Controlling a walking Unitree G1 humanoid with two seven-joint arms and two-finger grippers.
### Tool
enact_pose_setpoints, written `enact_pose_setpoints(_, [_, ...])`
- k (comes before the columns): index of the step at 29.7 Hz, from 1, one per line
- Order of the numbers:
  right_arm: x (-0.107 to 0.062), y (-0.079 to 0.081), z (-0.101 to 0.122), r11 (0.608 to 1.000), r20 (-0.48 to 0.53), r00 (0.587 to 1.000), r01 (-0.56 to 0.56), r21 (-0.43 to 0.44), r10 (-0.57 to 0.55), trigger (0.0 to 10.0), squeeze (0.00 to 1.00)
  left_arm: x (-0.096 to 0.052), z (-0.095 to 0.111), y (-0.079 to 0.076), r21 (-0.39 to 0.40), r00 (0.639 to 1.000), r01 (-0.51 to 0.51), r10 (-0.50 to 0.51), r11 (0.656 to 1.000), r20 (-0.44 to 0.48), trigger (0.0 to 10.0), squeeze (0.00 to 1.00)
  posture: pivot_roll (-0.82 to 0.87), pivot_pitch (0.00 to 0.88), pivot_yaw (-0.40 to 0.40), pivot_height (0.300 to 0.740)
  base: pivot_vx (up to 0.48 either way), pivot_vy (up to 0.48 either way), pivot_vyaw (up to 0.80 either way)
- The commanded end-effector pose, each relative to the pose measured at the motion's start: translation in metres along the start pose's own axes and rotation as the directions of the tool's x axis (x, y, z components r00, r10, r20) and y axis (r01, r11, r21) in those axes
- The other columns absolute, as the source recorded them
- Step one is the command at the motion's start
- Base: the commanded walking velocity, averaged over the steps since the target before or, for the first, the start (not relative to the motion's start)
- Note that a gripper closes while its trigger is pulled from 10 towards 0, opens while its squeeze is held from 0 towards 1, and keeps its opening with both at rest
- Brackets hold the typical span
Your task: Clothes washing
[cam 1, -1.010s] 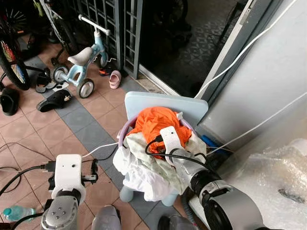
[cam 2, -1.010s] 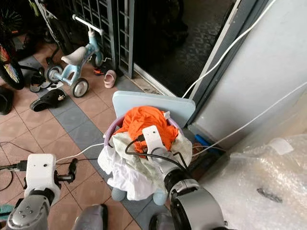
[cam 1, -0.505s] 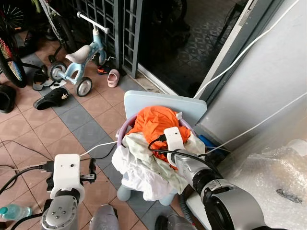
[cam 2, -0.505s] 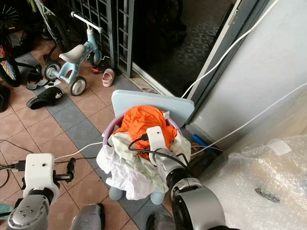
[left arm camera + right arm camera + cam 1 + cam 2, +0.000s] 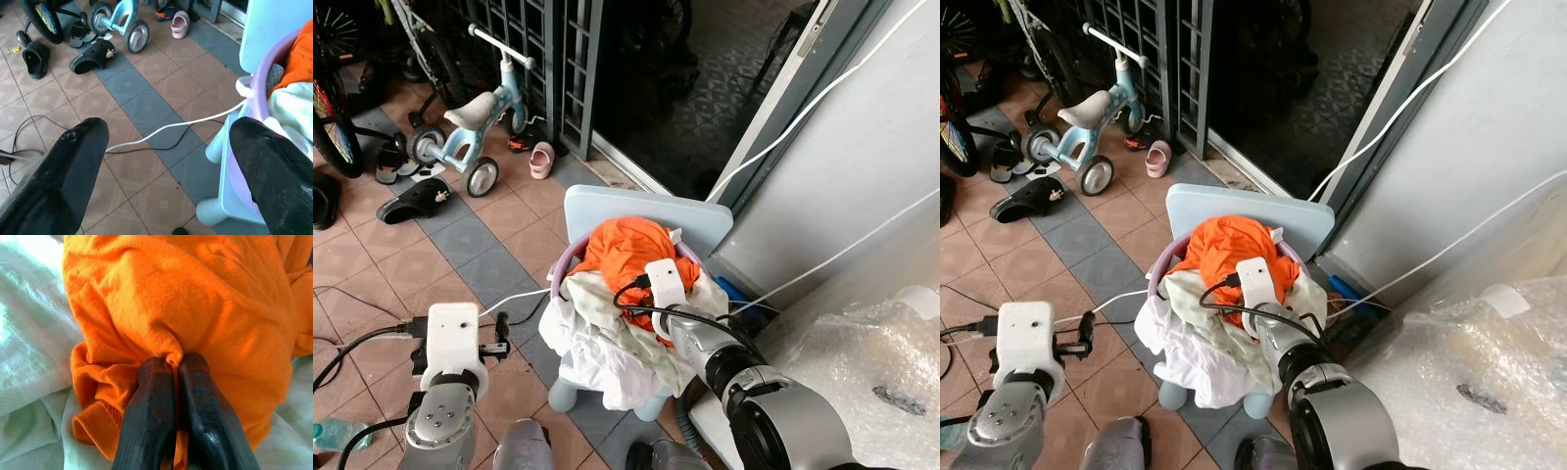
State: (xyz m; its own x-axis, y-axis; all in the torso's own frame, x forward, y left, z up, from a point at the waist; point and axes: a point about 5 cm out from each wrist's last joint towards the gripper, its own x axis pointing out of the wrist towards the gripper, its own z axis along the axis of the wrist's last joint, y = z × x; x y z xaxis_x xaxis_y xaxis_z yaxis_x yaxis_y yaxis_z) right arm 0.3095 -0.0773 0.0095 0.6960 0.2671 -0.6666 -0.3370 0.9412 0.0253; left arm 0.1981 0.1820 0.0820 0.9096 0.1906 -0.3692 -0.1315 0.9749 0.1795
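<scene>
Far left on my feed I see a child's balance bike (image 5: 475, 113) by the dark grille, with black sandals (image 5: 418, 201) and a small pink shoe (image 5: 540, 160) on the tiled floor (image 5: 484, 264) near it. Nearer, on the left, my left gripper (image 5: 168, 161) hangs over the tiles with its two black fingers (image 5: 63, 166) spread wide, holding nothing; a white cable (image 5: 166, 129) crosses the floor between them toward the basket. In the middle stands a pale blue child's chair (image 5: 636, 211) carrying a lilac laundry basket (image 5: 563, 262) heaped with clothes: white and pale green garments (image 5: 607, 338) spilling over the near side, an orange garment (image 5: 631, 250) on top at the far side. My right gripper (image 5: 168, 377) is down in that pile, fingers pinched together on a fold of the orange garment. To the right runs a grey wall (image 5: 862, 147) with white cords, and bubble wrap (image 5: 881, 362) lies near right.
</scene>
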Motion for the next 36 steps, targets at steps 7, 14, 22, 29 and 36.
enact_pose_setpoints(7, [-0.006,-0.017,0.032,0.998,0.132,0.99,-0.049,-0.038,0.053,0.0,0.0,0.025,0.006,-0.006,0.011,0.999,0.026,-0.026,1.0,0.041,10.0,0.0,0.12,0.0,-0.122,0.74,0.0,0.0,0.0])
enact_pose_setpoints(14, [-0.039,-0.038,0.062,0.997,0.489,0.871,0.012,0.074,-0.047,0.0,0.0,0.05,0.031,-0.016,-0.013,0.989,0.021,-0.019,1.0,0.148,10.0,0.0,0.05,0.0,-0.042,0.74,0.0,0.0,0.0])
enact_pose_setpoints(22, [-0.081,-0.048,0.055,0.981,0.675,0.717,0.182,0.059,-0.174,0.7,0.0,0.07,0.062,-0.03,-0.012,0.962,0.066,-0.061,0.998,0.267,10.0,0.0,-0.04,0.0,0.057,0.74,0.0,0.0,0.0])
enact_pose_setpoints(29, [-0.092,-0.048,0.074,0.97,0.72,0.667,0.238,0.038,-0.192,10.0,0.0,0.077,0.066,-0.029,0.01,0.953,0.087,-0.086,0.996,0.29,10.0,0.0,-0.04,0.0,0.07,0.74,0.0,0.0,-0.28])
enact_pose_setpoints(36, [-0.101,-0.044,0.088,0.967,0.765,0.619,0.256,0.017,-0.178,10.0,0.0,0.075,0.056,-0.03,-0.014,0.959,0.073,-0.066,0.997,0.276,10.0,0.0,-0.03,0.0,0.041,0.74,0.0,0.0,-0.75])
